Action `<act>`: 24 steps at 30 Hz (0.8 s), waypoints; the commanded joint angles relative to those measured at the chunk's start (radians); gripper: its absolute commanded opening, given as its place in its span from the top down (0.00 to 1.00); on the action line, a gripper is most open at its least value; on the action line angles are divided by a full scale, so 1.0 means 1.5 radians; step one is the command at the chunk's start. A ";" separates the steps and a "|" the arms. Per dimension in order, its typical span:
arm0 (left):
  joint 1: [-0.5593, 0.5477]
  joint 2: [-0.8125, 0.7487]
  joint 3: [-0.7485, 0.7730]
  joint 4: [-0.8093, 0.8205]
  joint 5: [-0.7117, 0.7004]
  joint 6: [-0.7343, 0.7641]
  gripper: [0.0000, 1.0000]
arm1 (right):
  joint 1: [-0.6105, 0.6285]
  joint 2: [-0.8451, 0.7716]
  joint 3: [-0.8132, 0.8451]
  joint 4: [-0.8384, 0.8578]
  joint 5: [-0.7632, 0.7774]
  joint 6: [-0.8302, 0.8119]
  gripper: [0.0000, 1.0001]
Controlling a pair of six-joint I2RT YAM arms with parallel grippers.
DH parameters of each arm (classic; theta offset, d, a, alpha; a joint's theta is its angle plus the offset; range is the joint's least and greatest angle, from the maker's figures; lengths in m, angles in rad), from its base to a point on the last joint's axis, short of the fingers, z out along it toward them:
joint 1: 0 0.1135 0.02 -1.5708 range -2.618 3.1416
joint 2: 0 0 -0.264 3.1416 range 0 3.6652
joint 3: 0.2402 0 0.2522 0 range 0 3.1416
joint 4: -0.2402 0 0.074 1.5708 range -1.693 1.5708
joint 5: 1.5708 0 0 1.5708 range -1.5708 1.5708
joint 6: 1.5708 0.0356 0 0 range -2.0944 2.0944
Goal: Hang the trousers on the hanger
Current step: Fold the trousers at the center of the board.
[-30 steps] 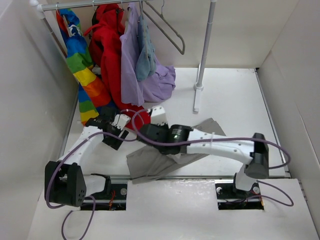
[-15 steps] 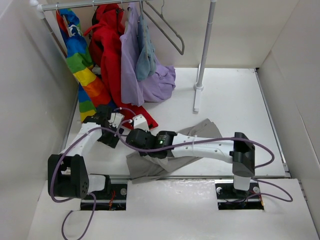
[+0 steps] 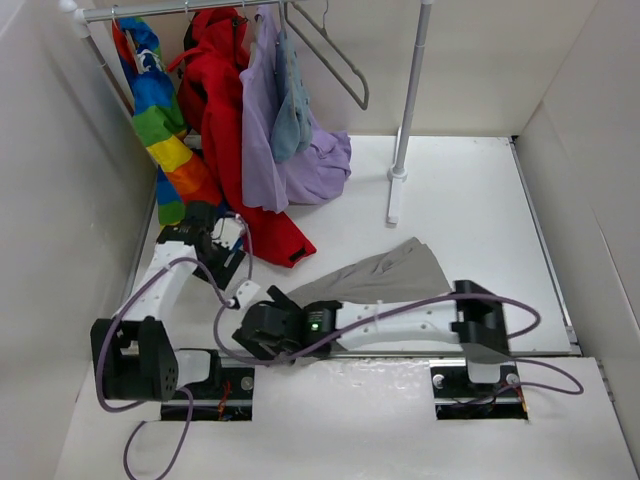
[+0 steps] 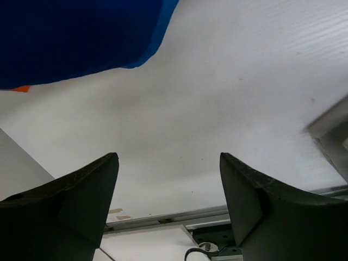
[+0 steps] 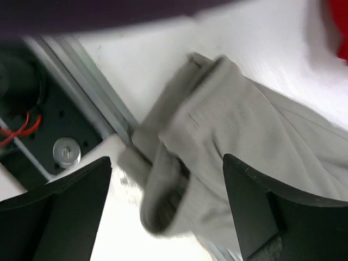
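Trousers (image 3: pixel 390 272) are spread at the near edge of the worktop (image 3: pixel 470 200); hanger (image 3: pixel 366 95) is hung far off. Right tool (image 5: pixel 166 163) is held wide, empty, above them. One layer alone may be pinched, then dropped.

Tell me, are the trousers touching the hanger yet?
Apart. The top view shows the hanger hanging from the rail, the trousers lying far below on the table.

I work in a lab test cell dressed up as a wardrobe: plain white panels (image 3: pixel 50 220) box in a white table (image 3: pixel 470 190), a clothes rail (image 3: pixel 100 13) carries garments (image 3: pixel 215 90) and the hanger (image 3: pixel 367 92), and purple cables (image 3: pixel 127 450) trail from my bolted bases (image 3: pixel 480 382).
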State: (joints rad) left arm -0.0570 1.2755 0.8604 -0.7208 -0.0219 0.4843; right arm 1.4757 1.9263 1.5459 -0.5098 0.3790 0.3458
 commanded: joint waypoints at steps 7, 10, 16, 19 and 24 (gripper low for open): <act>-0.091 -0.129 0.105 -0.101 0.160 0.130 0.28 | -0.101 -0.400 -0.257 0.052 0.017 0.059 0.05; -0.170 -0.151 0.125 -0.142 0.202 0.139 0.27 | -0.294 -0.420 -0.318 -0.022 -0.058 0.071 0.02; -0.348 -0.119 0.132 -0.214 0.143 0.168 0.24 | -0.680 -0.387 -0.370 -0.032 -0.228 0.017 0.01; -0.415 -0.112 0.132 -0.198 0.092 0.175 0.20 | -0.788 -0.337 -0.370 -0.015 -0.256 -0.010 0.01; -0.522 -0.038 0.107 -0.110 0.098 0.108 0.11 | -0.877 -0.222 -0.347 0.015 -0.302 -0.034 0.01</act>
State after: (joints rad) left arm -0.7670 1.1652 1.0359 -0.9466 0.1371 0.6991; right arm 0.1928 1.5349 0.9878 -0.5289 0.0170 0.3424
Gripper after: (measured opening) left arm 0.874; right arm 0.993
